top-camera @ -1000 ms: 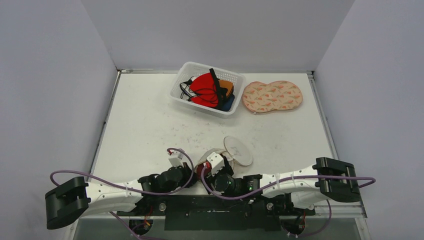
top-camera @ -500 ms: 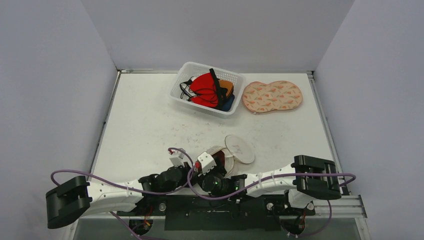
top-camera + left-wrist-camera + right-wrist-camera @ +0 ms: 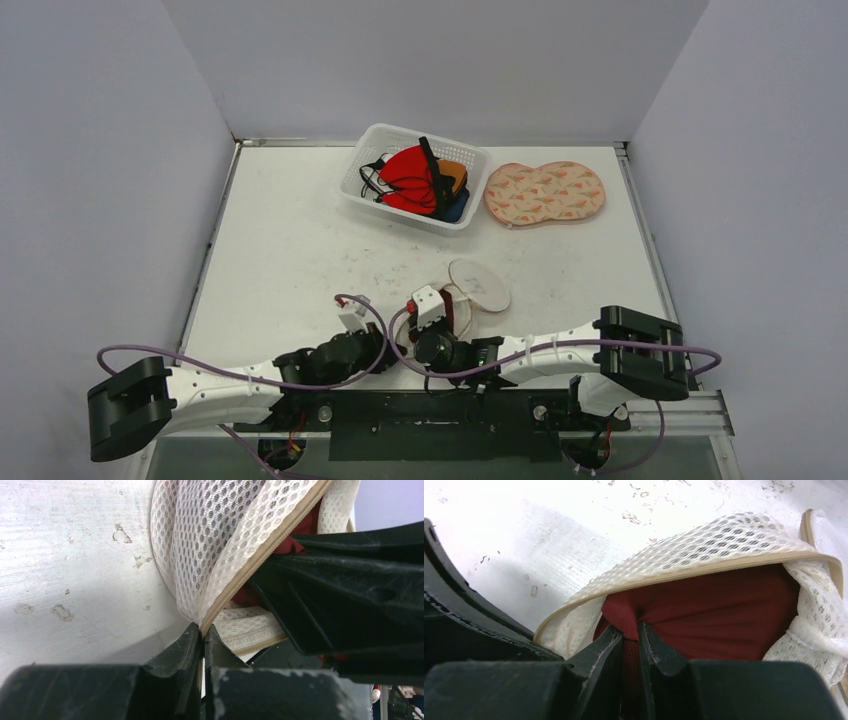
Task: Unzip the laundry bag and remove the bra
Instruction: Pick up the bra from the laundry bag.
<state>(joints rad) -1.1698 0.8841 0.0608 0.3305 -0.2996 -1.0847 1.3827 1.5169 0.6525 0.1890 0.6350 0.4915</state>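
Bright, even light, soft shadows, wrist views slightly blurred up close

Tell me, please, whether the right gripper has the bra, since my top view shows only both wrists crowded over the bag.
Observer: Yes; its wrist view shows the right gripper pinched on a fold of the dark red bra inside the laundry bag.
Operator: Is the bag's mouth open?
Observer: Yes, the zipper edge arches above the bra, unzipped.
Operator: And the other arm?
Observer: The left gripper is shut on the bag's mesh edge by the zipper.
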